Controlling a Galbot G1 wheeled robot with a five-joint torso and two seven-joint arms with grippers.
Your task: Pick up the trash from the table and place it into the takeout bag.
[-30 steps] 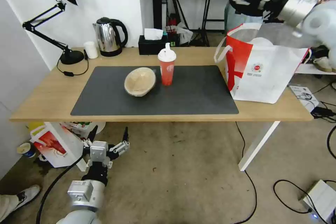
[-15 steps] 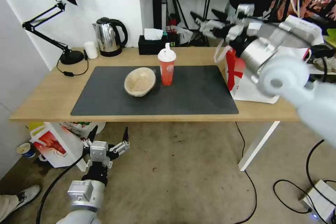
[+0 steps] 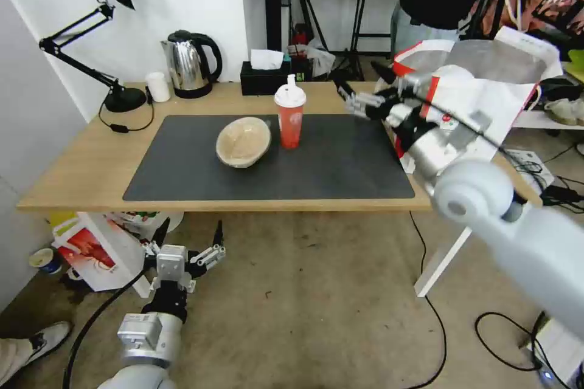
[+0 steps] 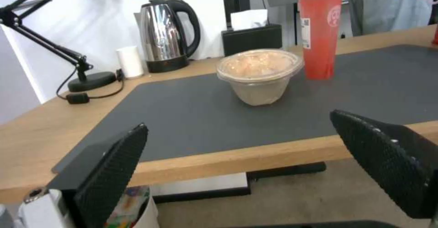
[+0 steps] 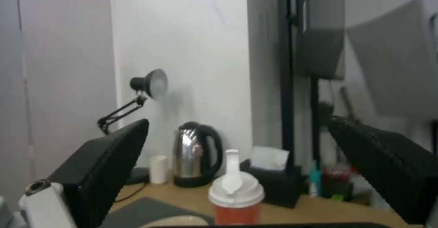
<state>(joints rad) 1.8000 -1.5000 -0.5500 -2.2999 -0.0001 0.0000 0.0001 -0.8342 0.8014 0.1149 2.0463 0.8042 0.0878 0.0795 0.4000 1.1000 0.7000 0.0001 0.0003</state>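
On the dark mat (image 3: 340,164) of the light-wood table (image 3: 79,170) a beige pulp bowl (image 3: 243,141) (image 4: 260,72) stands upright. Just to its right a red drink cup (image 3: 290,115) (image 4: 321,33) (image 5: 236,195) with a white domed lid stands upright. The white-and-red takeout bag (image 3: 480,115) stands open at the table's right end, and something round and white (image 3: 453,73) shows inside it. My right gripper (image 3: 360,84) hovers open and empty over the mat's far right corner, between cup and bag. My left gripper (image 3: 188,237) (image 4: 239,122) hangs open below the table's front edge.
Along the table's back edge stand a black desk lamp (image 3: 115,97), a small white cup (image 3: 158,86), a steel kettle (image 3: 190,64) and a black tissue box (image 3: 266,78). A red-and-white carton (image 3: 97,252) sits on the floor under the left end. Cables (image 3: 438,322) run over the floor at right.
My right arm has swung down and left from above the takeout bag, so its open gripper now hangs over the mat beside the bag. The left arm, bowl and cup have not moved.
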